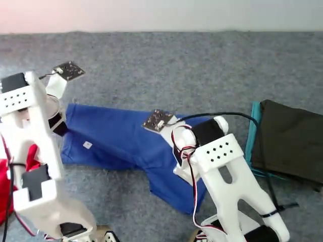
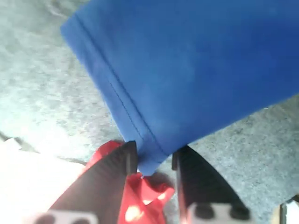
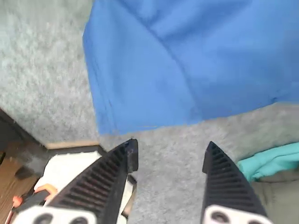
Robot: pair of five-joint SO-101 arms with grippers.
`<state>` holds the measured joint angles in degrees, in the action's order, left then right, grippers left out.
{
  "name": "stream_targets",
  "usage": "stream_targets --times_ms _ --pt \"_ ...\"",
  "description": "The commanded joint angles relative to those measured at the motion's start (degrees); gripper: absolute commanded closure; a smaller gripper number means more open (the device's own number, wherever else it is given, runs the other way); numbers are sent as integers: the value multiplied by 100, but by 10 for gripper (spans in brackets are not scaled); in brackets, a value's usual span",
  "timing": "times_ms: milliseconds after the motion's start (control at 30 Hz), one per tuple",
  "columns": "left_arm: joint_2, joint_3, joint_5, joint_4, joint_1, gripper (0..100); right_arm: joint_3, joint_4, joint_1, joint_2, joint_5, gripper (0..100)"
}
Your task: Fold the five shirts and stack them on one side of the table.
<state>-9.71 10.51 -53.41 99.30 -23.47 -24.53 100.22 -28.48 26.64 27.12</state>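
Jaws both apart: left jaws narrowly, astride a hem corner of the blue shirt spread out between both arms, with red cloth beneath; right jaws wide, over bare worktop just off another edge of that shirt. Well off the blue shirt's right-arm side, a dark shirt folded atop teal cloth.

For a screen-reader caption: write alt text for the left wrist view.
The open left end effector straddles the hemmed corner of a blue shirt lying on the grey table. Red cloth is bunched under the end effector.
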Motion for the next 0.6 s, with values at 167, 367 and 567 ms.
stream_targets --times_ms 167,367,567 --pt "1371 198 -26 114 -26 858 571 -532 444 119 -26 768" --pt "1582 -400 -35 123 -44 825 563 -532 602 119 -26 768" --pt "1618 -514 422 -97 9 805 352 -1253 910 -84 -44 768"
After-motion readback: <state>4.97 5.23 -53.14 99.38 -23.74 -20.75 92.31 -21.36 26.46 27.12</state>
